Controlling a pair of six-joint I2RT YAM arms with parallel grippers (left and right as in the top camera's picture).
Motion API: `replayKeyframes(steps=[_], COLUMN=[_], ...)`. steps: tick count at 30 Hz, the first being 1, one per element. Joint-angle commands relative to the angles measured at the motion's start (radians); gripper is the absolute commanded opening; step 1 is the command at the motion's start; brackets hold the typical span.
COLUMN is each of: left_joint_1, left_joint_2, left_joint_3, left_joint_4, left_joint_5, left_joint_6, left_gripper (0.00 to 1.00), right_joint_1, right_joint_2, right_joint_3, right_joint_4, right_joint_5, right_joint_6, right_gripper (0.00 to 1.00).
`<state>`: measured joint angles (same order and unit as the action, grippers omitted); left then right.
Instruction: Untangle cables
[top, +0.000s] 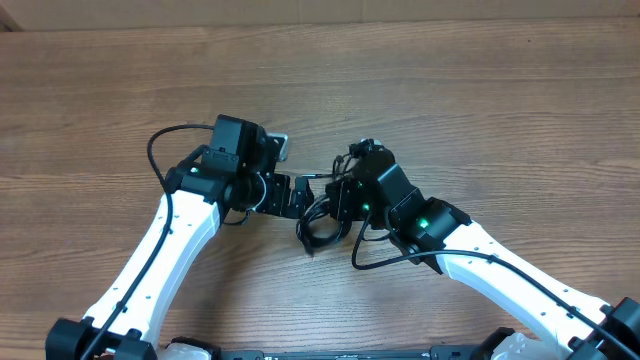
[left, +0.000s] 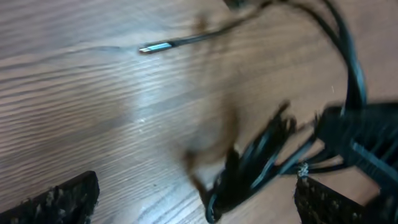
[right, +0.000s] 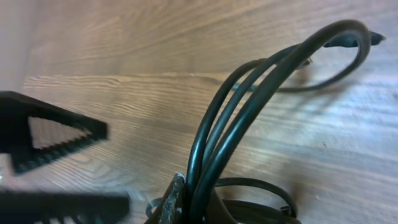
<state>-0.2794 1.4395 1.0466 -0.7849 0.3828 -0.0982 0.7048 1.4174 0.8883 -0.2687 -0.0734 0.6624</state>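
Observation:
The cables (top: 320, 222) are a small knot of thin black cords between my two grippers at mid-table. My right gripper (top: 338, 200) is shut on several strands, which arch up from its jaws (right: 199, 208) in the right wrist view (right: 249, 106), with loose loops hanging in the air. My left gripper (top: 292, 196) is open. In the left wrist view its fingers (left: 199, 196) straddle the bundle (left: 249, 174), which lies nearer the right finger. A silver-tipped plug end (left: 155, 47) sticks out in the air above the wood beyond.
The wooden table (top: 480, 100) extends all round. The right gripper's black body (left: 367, 143) sits close at the right of the left wrist view. The left gripper's toothed fingers (right: 56, 140) show at the left of the right wrist view. Thicker arm wires (top: 160, 150) loop beside the left arm.

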Motion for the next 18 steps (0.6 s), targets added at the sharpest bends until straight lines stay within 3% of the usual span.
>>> replayKeyframes(steps=[1, 7, 18], left_joint_1=[0.004, 0.003, -0.048], left_joint_2=[0.018, 0.019, 0.034], left_joint_3=[0.016, 0.016, 0.004], left_joint_4=[-0.004, -0.014, -0.018], left_joint_5=[0.06, 0.087, 0.108], left_joint_6=[0.095, 0.112, 0.372], left_gripper=[1.0, 1.0, 0.93], right_joint_1=[-0.019, -0.045, -0.122], right_joint_2=[-0.016, -0.016, -0.016], right_joint_3=[0.003, 0.003, 0.003], right_joint_4=[0.048, 0.08, 0.081], right_joint_5=[0.009, 0.005, -0.32], right_joint_6=[0.051, 0.233, 0.258], right_gripper=[0.04, 0.04, 0.04])
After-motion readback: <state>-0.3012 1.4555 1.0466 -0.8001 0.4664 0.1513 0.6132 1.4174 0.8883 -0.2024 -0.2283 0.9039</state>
